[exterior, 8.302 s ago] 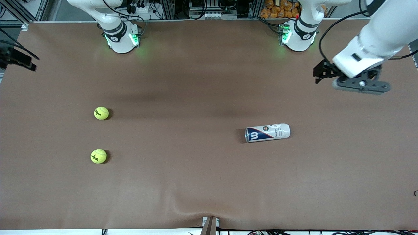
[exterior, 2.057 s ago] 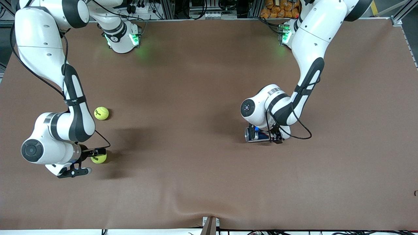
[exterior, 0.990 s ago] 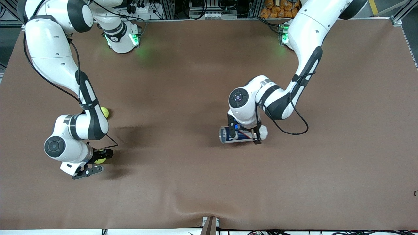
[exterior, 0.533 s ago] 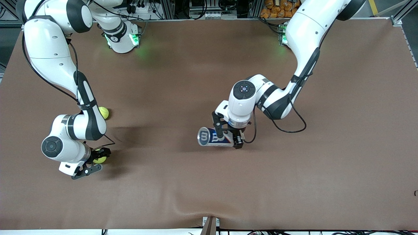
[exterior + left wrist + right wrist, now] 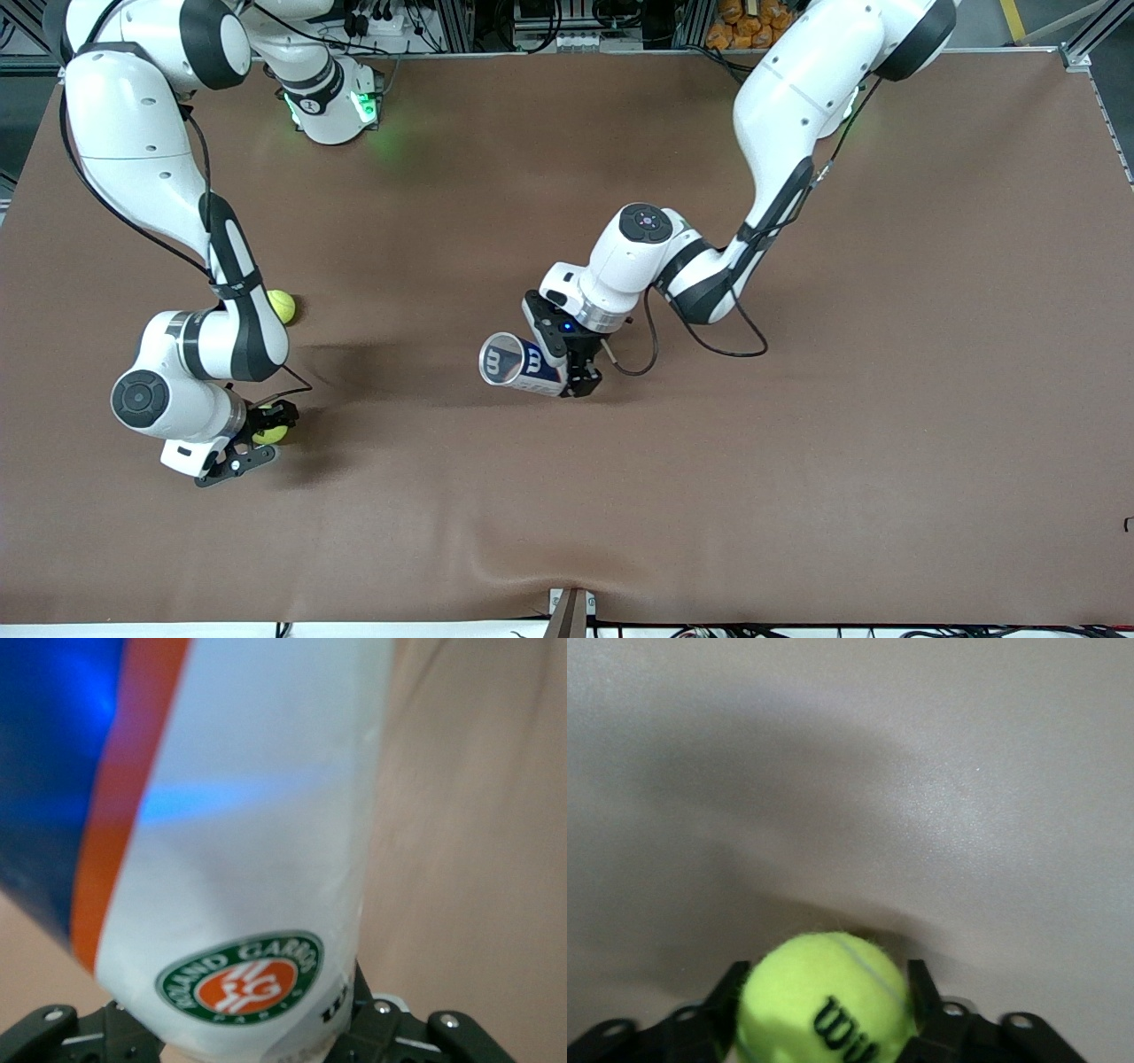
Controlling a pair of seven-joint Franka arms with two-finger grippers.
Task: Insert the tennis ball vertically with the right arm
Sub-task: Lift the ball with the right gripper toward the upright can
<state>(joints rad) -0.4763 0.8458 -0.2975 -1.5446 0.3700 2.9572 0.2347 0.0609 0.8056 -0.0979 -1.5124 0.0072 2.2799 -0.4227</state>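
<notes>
Landmark: the ball can (image 5: 518, 361), held over mid-table.

Right gripper (image 5: 262, 433), at the right arm's end of the table, well apart from the can. The jaws pinch a tennis ball (image 5: 270, 433) from both sides; the right wrist view shows the ball (image 5: 826, 1001) seated between the two black fingers (image 5: 722, 1005), with bare table past it. The ball sits low, at or just above the brown table (image 5: 567, 514); I cannot tell whether it has left the surface. The right arm (image 5: 177, 221) drops from its base in a long bend, wrist folded down over the ball.

Second tennis ball (image 5: 282, 307) lies on the table near the right arm's forearm, loose, also well apart from the can.

Left gripper (image 5: 571, 372) clamps the can near its closed end. The can is tilted, open mouth turned up toward the front camera and toward the right arm's end. The left wrist view shows the white label and round logo (image 5: 239, 979) right against the jaws. The left arm (image 5: 771, 133) reaches in from its base, elbow high.

Step in hand, as I judge it: ball grasped, can being stood up for loading. Next move calls for lifting the ball, carrying it over the can's mouth and lowering it straight in; the mouth looks barely wider than the ball, so centring matters.
</notes>
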